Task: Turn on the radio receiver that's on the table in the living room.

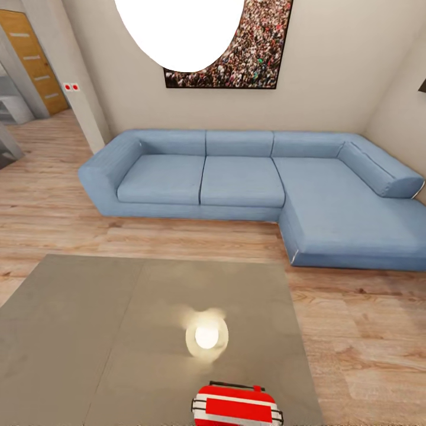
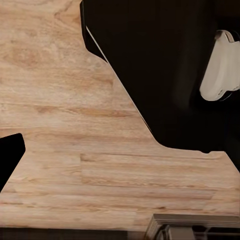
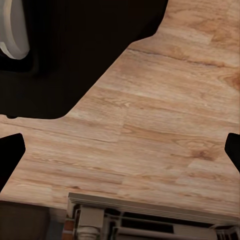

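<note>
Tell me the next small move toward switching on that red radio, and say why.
Probably raise one arm, say the right, up over the table toward the radio receiver. The radio sits at the table's near edge, close in front of the robot, while both wrist views look down at the wood floor, so the arms seem to hang low, nowhere near it.
</note>
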`<state>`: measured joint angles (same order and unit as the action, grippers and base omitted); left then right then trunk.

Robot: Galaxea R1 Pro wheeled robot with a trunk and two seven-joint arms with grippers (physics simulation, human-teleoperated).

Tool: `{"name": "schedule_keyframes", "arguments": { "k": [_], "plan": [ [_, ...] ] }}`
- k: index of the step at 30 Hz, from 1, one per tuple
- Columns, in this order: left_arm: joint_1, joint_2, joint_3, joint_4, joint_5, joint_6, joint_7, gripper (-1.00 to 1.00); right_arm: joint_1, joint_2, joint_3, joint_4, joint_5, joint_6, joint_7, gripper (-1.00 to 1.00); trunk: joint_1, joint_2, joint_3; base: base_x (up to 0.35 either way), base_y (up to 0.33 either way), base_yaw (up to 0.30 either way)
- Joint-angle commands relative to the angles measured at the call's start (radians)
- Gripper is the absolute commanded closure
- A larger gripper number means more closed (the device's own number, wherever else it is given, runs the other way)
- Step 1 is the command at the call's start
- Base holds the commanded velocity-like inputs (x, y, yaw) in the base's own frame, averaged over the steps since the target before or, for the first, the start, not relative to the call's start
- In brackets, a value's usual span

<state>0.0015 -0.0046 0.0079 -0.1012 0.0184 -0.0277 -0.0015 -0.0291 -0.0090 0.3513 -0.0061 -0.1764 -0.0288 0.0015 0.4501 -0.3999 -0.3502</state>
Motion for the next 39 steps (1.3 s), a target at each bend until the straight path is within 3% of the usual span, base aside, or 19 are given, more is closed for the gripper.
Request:
{"name": "schedule_keyframes", "arguments": {
  "k": [1, 39],
  "plan": [
    [0.000, 0.000, 0.000, 0.000, 0.000, -0.002, 0.000, -1.00, 0.000, 0.000, 0.000, 0.000, 0.000, 0.000, 0.000, -1.00, 0.000, 0.000, -0.002, 0.000, 0.000, 0.000],
    [0.000, 0.002, -0.003, 0.018, -0.001, -0.010, -0.001, -1.00, 0.000, 0.000, 0.000, 0.000, 0.000, 0.000, 0.000, -1.00, 0.000, 0.000, -0.062, 0.000, 0.000, 0.000]
  ]
}}
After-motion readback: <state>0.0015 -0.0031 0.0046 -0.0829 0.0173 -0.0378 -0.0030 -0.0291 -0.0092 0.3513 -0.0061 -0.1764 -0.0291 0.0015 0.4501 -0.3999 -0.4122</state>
